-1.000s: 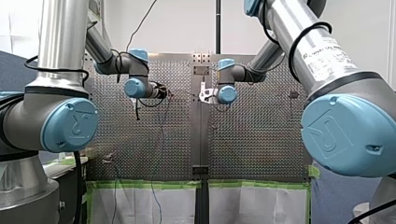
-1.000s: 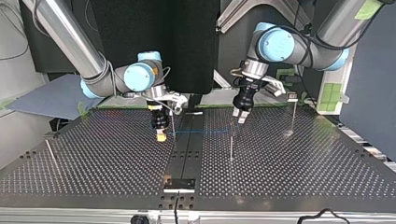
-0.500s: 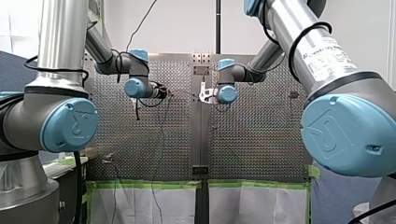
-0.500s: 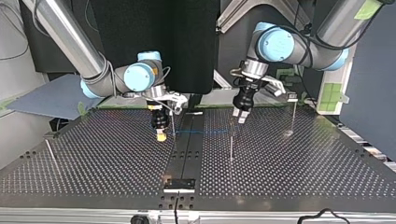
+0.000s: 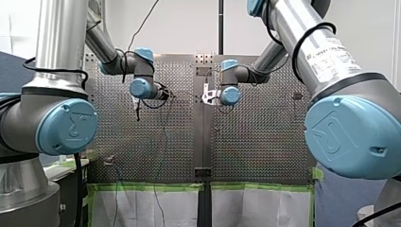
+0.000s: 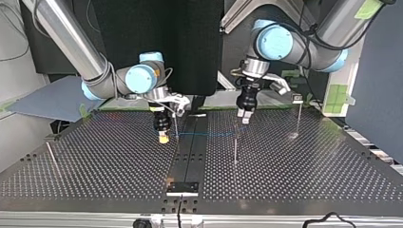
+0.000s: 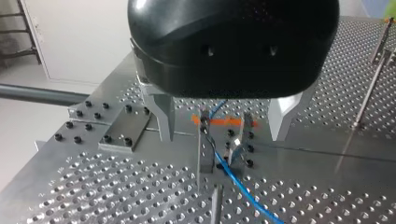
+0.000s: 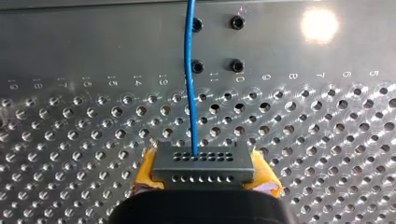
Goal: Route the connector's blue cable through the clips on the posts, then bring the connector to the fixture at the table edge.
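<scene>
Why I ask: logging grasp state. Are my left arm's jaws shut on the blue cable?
No: in the left wrist view my left gripper holds its jaws wide apart, the blue cable between them untouched.

Perforated metal table [image 6: 109, 161], dark centre strip [image 6: 190, 152] across it. In top view: upright post [image 6: 235, 151] right of strip, clip-topped post [image 6: 298, 116] further right, leaning post [image 6: 51, 156] far left. At near edge, fixture [image 6: 182, 187] on strip.

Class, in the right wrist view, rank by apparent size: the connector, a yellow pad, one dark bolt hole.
1. connector: largest.
2. yellow pad: only partly showing beside it.
3. bolt hole: smallest, though it lies farther from the camera.
</scene>
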`<act>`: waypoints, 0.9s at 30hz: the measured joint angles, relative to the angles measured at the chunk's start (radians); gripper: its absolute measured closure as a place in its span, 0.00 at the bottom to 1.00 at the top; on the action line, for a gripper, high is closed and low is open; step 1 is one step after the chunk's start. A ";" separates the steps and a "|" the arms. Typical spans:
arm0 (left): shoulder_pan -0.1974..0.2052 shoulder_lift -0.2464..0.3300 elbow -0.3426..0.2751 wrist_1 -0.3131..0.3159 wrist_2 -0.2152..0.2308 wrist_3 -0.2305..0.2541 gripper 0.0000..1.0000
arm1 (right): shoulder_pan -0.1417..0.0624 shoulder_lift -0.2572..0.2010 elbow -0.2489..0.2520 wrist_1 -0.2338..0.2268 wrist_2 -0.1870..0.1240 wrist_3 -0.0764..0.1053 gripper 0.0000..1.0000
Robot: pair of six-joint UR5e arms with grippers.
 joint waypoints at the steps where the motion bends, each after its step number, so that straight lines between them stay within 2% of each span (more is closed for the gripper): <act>1: -0.007 0.000 0.005 -0.004 -0.008 -0.001 0.00 | -0.001 0.000 0.000 0.003 0.001 -0.001 1.00; 7: -0.061 -0.011 0.055 -0.041 -0.062 -0.021 0.00 | -0.012 0.001 0.000 0.022 0.002 -0.017 1.00; 11: -0.101 -0.040 0.094 -0.077 -0.102 -0.037 0.00 | -0.017 0.001 0.001 0.030 0.001 -0.028 1.00; 18: -0.158 -0.090 0.152 -0.124 -0.159 -0.047 0.00 | -0.019 0.001 0.001 0.028 -0.001 -0.038 1.00; 27: -0.237 -0.099 0.227 -0.156 -0.238 -0.032 0.00 | -0.019 0.001 0.000 0.027 -0.001 -0.046 1.00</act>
